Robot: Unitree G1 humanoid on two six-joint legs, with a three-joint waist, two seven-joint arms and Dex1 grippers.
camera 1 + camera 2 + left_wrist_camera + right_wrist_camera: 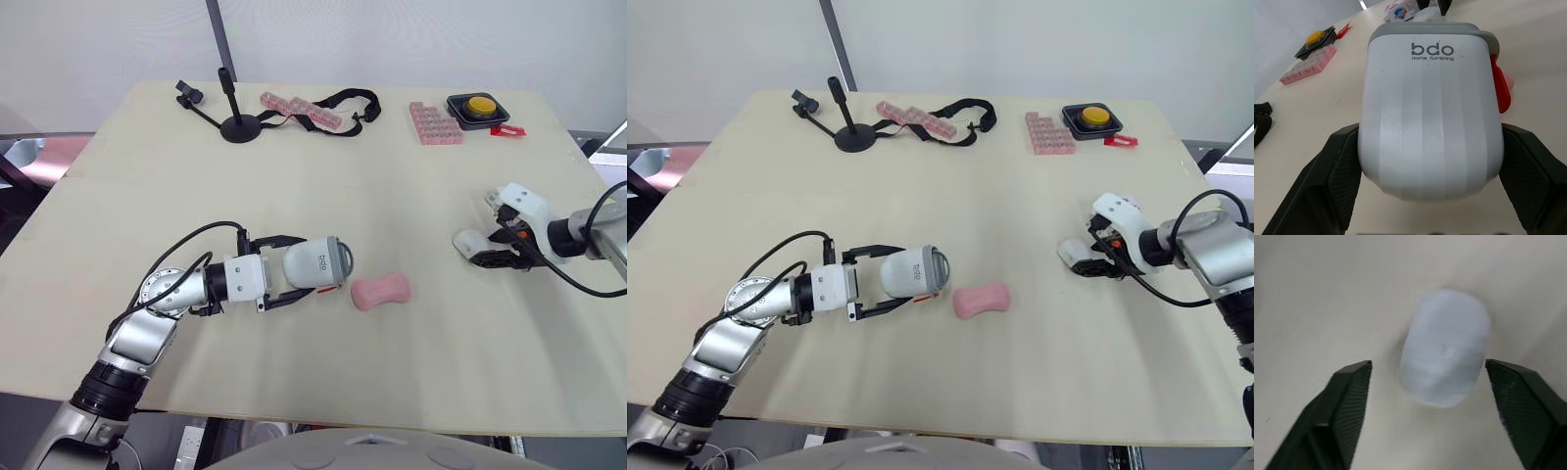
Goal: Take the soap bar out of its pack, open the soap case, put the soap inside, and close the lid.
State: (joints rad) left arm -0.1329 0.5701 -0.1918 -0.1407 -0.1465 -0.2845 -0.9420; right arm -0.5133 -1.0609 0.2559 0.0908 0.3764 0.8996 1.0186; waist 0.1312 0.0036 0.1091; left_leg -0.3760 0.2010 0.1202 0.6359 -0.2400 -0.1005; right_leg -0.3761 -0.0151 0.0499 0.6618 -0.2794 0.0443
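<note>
**Case in my left grip, soap bare on the table**

Head view: my left gripper [309, 266] pinches the case [318, 261] by its 2 sides, lying on its side low over the table [294, 196], grey lid end turned toward a pink thing. The pink thing lies just beside that end, not touching it. I judge I hold the case this way so my other hand can work the lid, which looks shut. My right gripper [493, 250] sits well apart at the pack [1075, 255]. Between it and the pink thing the table is bare. Along the far edge, out of the way, stand a stand [237, 127], a strap [338, 101], 2 pink trays [434, 122] and a yellow button [480, 106].

Left wrist view: both fingers [1339, 171] press on the case's white flanks. A red tab [1501, 90] shows at 1 side.

Right wrist view: my fingers [1349, 391] are spread, the pale soap [1444, 350] lying between them on the table, not gripped.
</note>
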